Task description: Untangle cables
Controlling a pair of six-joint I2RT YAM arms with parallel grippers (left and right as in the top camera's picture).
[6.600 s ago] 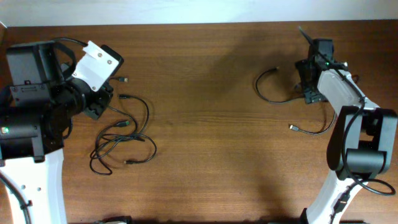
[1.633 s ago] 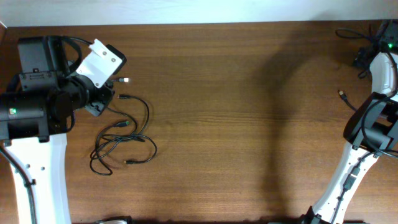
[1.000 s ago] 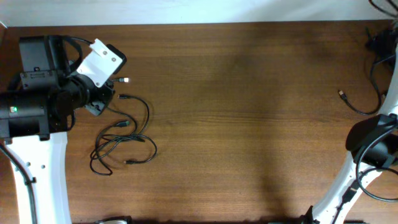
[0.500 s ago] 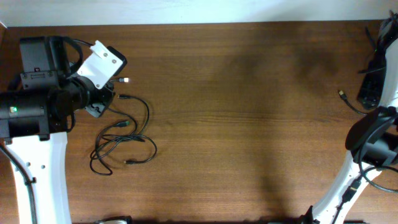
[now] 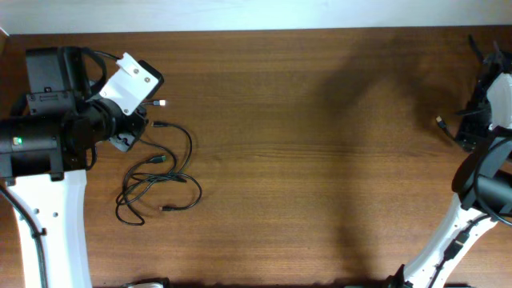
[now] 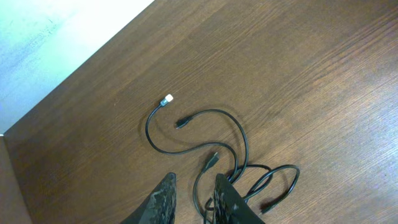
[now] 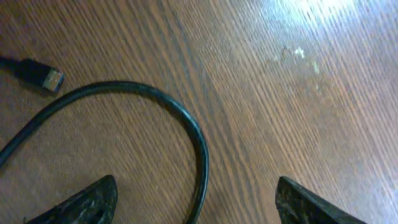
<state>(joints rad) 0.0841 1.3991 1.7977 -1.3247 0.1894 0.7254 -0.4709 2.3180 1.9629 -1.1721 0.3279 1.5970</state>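
A loose tangle of thin black cables (image 5: 156, 180) lies at the table's left, one silver-tipped plug (image 5: 162, 103) stretched out behind it. My left gripper (image 5: 122, 139) hovers at the tangle's back edge. In the left wrist view the left gripper (image 6: 194, 178) shows a narrow gap, with one strand of the cables (image 6: 231, 127) running between the fingers, close to the right fingertip (image 6: 227, 193). At the far right a separate cable (image 7: 186, 121) with a plug (image 7: 40, 73) lies on the wood. My right gripper (image 7: 196, 181) straddles it, jaws wide, not touching.
The left arm's bulky base and white wrist housing (image 5: 132, 80) stand at the left edge. The table's back edge meets a white wall (image 6: 50, 37). The right arm (image 5: 484, 184) rises along the right edge. A plug end (image 5: 440, 122) lies just left of the right gripper (image 5: 470, 132).
The right arm has come forward from the far right corner and moved over the separate cable, its jaws narrowing a little. The left arm and the tangle have not moved.
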